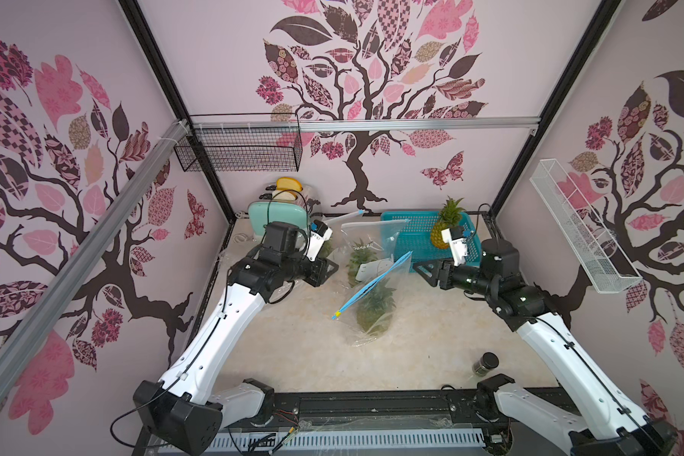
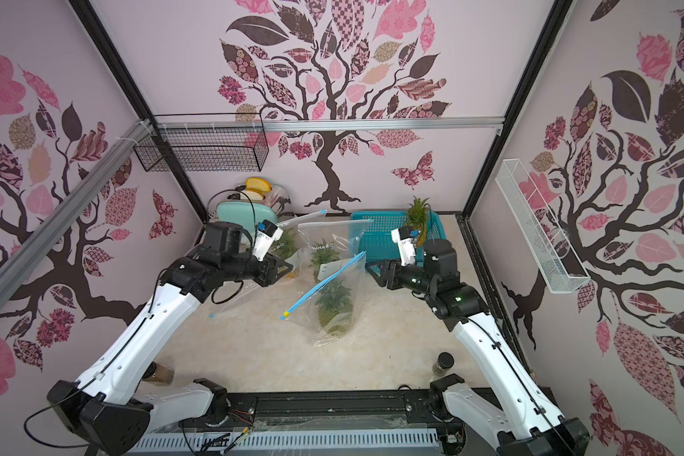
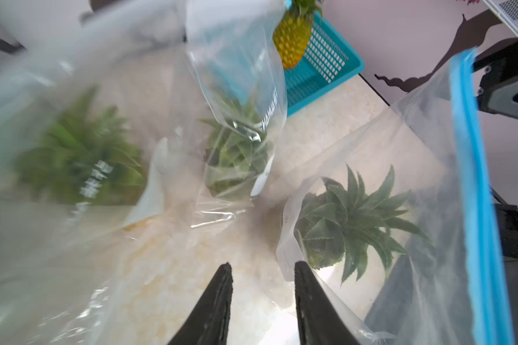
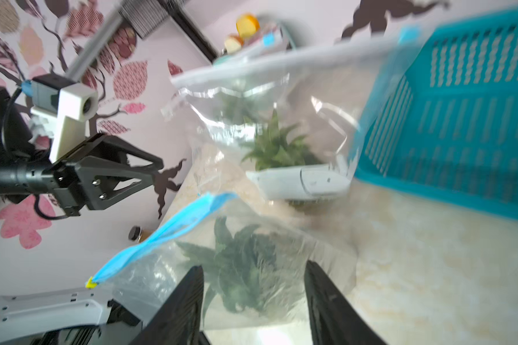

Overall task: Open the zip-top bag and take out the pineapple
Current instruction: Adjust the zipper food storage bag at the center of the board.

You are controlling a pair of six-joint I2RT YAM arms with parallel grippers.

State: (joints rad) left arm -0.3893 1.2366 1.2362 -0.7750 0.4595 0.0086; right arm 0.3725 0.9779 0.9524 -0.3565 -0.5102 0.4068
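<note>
I'm driving inside a robot test cell got up as a kitchen corner. Black frame posts point(image 1: 149, 51) and an aluminium rail point(image 1: 372, 125) box me in, with tree-print wallpaper point(image 1: 356, 79) on flat panels. Past my left gripper point(image 1: 332, 270), a mint toaster point(image 1: 269, 213) with bread slices point(image 1: 289, 184) stands in the far corner, and a black wire basket point(image 1: 237, 150) hangs above it. Behind my right gripper point(image 1: 419, 268) sits a teal basket point(image 1: 407, 215). The marble-look tabletop point(image 1: 293, 363) ends at a slotted cable duct point(image 1: 372, 437) by the arm bases.
</note>
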